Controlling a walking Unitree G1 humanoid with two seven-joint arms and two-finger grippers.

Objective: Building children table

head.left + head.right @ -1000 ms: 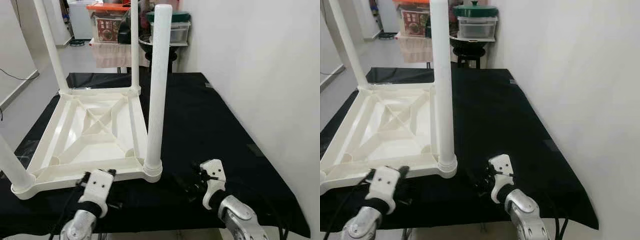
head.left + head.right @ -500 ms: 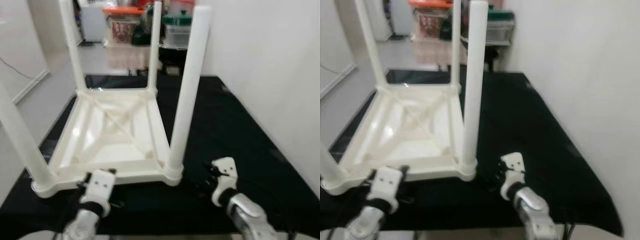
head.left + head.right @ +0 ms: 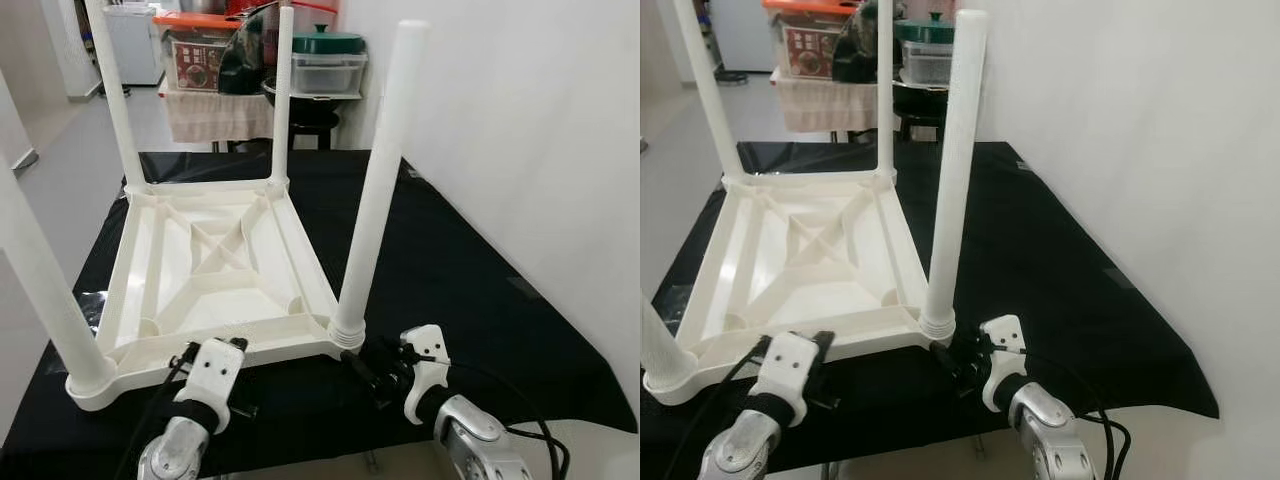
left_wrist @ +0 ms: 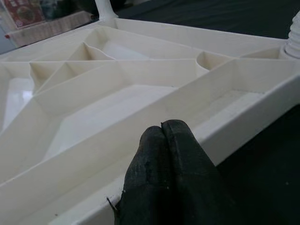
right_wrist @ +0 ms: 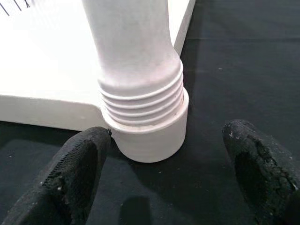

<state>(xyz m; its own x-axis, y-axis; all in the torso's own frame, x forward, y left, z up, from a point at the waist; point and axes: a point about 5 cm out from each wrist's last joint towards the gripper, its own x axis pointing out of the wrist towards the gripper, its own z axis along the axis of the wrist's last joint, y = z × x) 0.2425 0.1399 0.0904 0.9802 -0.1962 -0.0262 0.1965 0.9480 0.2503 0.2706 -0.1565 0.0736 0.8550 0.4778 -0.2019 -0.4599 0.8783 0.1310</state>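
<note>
Here, taken part by part
Table: a white plastic table (image 3: 215,262) lies upside down on the black cloth (image 3: 470,260), its ribbed underside facing up, with a cross of braces in the middle
Legs: four white legs stand upright from the corners; the near right leg (image 3: 375,190) rises tallest in the head views, the near left leg (image 3: 45,290) is partly cut off by the picture edge, and the two far legs (image 3: 282,95) stand at the back corners
Leg base: the near right leg ends in a ringed collar (image 5: 143,110) seated in the corner socket, which rests on the cloth
Left gripper: the left gripper (image 4: 162,125) has its two black fingers pressed together, tips touching; it sits just at the near rim of the table (image 4: 243,117), between the two near legs, holding nothing
Right gripper: the right gripper (image 5: 164,150) is spread wide, one black finger (image 5: 77,164) just beside the socket on one side and the other finger (image 5: 258,159) well off on the other side; neither finger clasps the leg
Arms: both silver arms reach up from the near edge of the cloth, the left arm (image 3: 185,440) below the table rim, the right arm (image 3: 475,450) below and to the right of the near right leg
Behind: a low stand with a pink cloth (image 3: 210,110) and storage boxes (image 3: 200,55), and a green lidded pot (image 3: 328,42), sit past the far edge
Right side: a plain white wall (image 3: 540,130) runs along the cloth
</note>
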